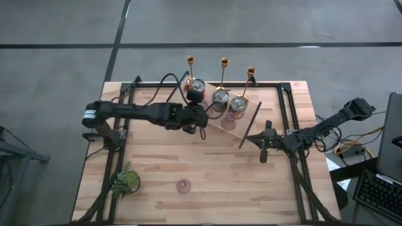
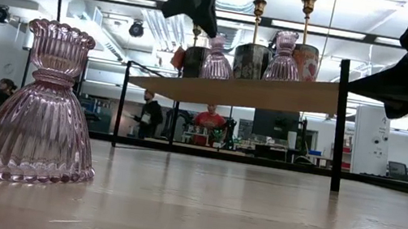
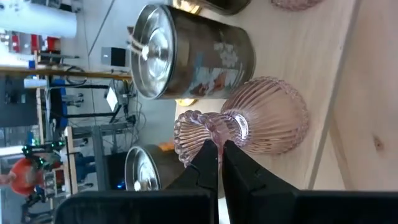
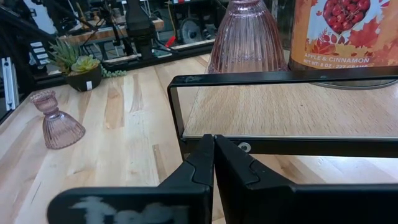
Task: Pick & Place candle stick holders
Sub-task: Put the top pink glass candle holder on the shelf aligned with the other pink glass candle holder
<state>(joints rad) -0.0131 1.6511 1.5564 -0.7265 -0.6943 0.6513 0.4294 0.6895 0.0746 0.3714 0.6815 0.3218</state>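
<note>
A raised wooden shelf [image 1: 213, 123] at the table's far middle bears three gold candlesticks [image 1: 224, 65], three squat silvery holders [image 3: 193, 53] and pink glass holders, all standing on their bases. My left gripper [image 3: 219, 148] is shut above the shelf, its tips at the neck of one upright pink holder [image 3: 264, 118]. Another pink holder [image 1: 183, 186] stands alone on the table near its front edge. My right gripper [image 4: 214, 144] waits shut at the table's right, close in front of the shelf's black frame [image 4: 280, 147]. My left gripper's shut fingertips [image 3: 210, 152] stand right at the pink holder's narrow neck [image 3: 219, 127], slanting down at it from the table's left. Whether they touch it I cannot tell. The holder stands upright on the shelf.
A small green plant in a pot [image 1: 125, 182] sits at the table's near left corner. The shelf's black legs [image 2: 339, 128] and frame stand on the table. Bare wood lies between the shelf and the lone pink holder [image 2: 36, 108].
</note>
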